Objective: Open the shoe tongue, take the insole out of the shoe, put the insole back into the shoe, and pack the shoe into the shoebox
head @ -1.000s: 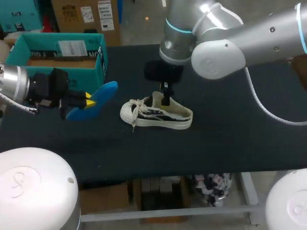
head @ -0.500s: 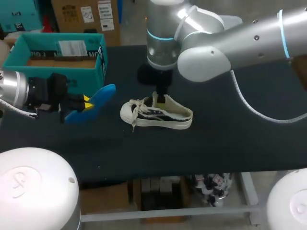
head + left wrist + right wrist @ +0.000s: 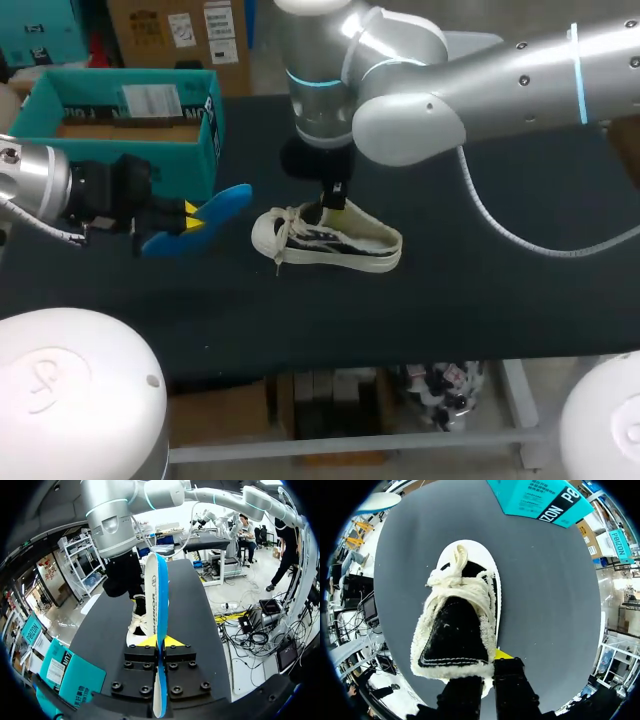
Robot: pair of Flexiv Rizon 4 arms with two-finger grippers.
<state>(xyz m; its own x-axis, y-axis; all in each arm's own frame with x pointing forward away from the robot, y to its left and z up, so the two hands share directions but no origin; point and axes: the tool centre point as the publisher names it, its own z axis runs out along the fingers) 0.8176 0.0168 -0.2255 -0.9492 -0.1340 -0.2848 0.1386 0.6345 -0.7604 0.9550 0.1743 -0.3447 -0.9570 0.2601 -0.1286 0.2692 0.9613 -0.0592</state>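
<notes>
A white and black shoe [image 3: 325, 238] lies on its sole mid-table, toe to the left. Its fleece-edged black tongue [image 3: 455, 635] is pinched at the top edge by my right gripper [image 3: 335, 196], which comes down from above; in the right wrist view the gripper [image 3: 487, 680] stands nearly closed on that edge. My left gripper [image 3: 185, 215], left of the shoe, is shut on a blue insole [image 3: 205, 212] held in the air. In the left wrist view the insole [image 3: 157, 595] stands edge-on between the fingers [image 3: 172, 641], with the shoe [image 3: 137, 625] ahead.
The open teal shoebox [image 3: 215, 120] stands at the back left of the dark table [image 3: 480, 300], just behind the held insole. It also shows beyond the shoe's toe as the teal shoebox [image 3: 545, 497]. My right arm spans the table's back right.
My right gripper has stayed over the shoe and closed from wide open onto the tongue. My left gripper has stayed almost still with the insole.
</notes>
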